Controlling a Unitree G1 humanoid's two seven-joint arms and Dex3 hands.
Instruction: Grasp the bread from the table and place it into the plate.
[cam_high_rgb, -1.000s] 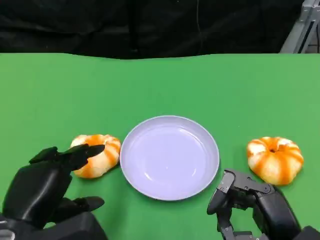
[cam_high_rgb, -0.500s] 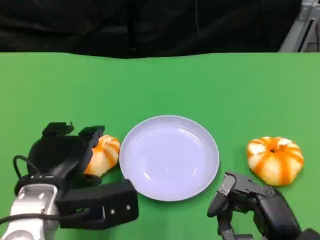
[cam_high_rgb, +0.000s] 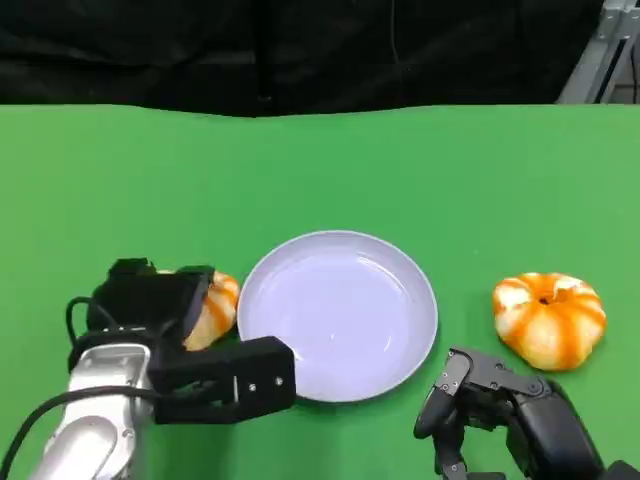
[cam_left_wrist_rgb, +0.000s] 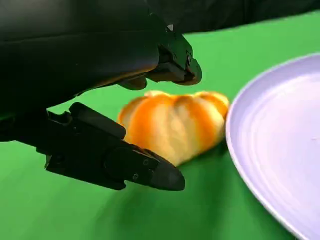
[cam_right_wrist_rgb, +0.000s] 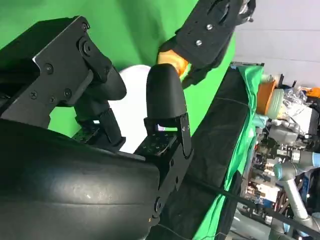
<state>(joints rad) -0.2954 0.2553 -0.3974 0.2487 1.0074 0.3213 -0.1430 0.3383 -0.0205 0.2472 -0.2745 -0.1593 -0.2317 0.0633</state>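
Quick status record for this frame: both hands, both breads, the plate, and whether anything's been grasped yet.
left hand: open, fingers around the left bread, no firm grip visible
right hand: low by the plate's right edge, holding nothing
right bread: on the table, untouched
plate: between the breads, nothing in it
grasp: not yet made

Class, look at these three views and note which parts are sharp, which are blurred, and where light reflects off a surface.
Head view: evenly lit and sharp, with soft sheen on the plate. Left wrist view: the bread roll and the left hand look soft, the near fingers sharper. Right wrist view: the right hand looms large with a dull highlight on its black shell, and the background room is brightly lit.
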